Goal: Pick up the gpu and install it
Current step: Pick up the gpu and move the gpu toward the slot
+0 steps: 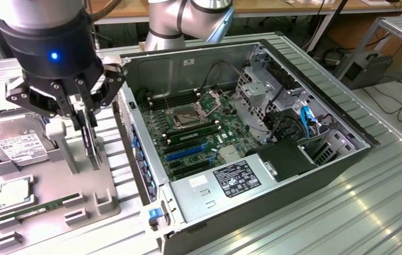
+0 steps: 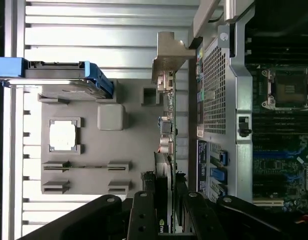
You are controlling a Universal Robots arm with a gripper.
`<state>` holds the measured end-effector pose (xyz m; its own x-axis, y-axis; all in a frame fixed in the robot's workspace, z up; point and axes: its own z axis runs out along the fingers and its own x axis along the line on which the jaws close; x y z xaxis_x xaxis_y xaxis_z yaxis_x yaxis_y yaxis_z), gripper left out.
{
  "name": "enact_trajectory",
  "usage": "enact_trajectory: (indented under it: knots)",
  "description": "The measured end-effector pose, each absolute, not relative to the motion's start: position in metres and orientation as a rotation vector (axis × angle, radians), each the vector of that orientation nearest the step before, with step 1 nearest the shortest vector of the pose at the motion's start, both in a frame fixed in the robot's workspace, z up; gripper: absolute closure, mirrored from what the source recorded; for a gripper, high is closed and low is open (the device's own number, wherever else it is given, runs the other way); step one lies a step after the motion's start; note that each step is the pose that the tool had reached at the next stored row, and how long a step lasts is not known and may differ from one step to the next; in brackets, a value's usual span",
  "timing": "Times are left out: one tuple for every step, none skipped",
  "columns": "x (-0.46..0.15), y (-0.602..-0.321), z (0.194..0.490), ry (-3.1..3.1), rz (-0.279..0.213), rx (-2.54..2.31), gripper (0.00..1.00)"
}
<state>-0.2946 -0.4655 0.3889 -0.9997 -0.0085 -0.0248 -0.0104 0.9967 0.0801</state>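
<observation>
The gpu hangs on its edge from my gripper above the grey fixture tray, to the exterior view's left of the open computer case. From the wrist it shows edge-on as a thin dark card with its silver end bracket at the far end. My gripper hangs straight over the card, and its black fingers straddle the near end and press on both faces. The gripper is shut on the gpu, whose lower edge is clear of the tray.
The tray carries a silver hard drive in a blue carrier, a CPU and a green memory stick. Inside the case lies the motherboard with blue slots. The case's perforated rear wall stands close beside the card.
</observation>
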Motion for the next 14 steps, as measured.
enact_trajectory:
  knots:
    - [-0.293, -0.466, 0.393, 3.116, 0.125, -0.015, 0.74]
    - [-0.291, -0.468, 0.398, 3.118, 0.125, -0.015, 0.74]
    - [-0.289, -0.469, 0.402, 3.120, 0.125, -0.015, 0.74]
    - [-0.283, -0.471, 0.411, 3.124, 0.126, -0.014, 0.74]
    - [-0.278, -0.474, 0.418, 3.128, 0.126, -0.014, 0.74]
    - [-0.274, -0.475, 0.423, 3.130, 0.126, -0.014, 0.74]
    - [-0.270, -0.477, 0.428, 3.133, 0.126, -0.014, 0.74]
    - [-0.266, -0.478, 0.433, 3.135, 0.126, -0.014, 0.74]
    - [-0.261, -0.479, 0.438, 3.138, 0.126, -0.013, 0.74]
    - [-0.256, -0.479, 0.441, 3.141, 0.126, -0.013, 0.74]
    - [-0.251, -0.480, 0.443, 3.143, 0.127, -0.013, 0.74]
    - [-0.246, -0.480, 0.445, 3.146, 0.127, -0.013, 0.74]
    - [-0.242, -0.480, 0.446, 3.148, 0.127, -0.013, 0.74]
    - [-0.238, -0.480, 0.446, 3.150, 0.127, -0.013, 0.74]
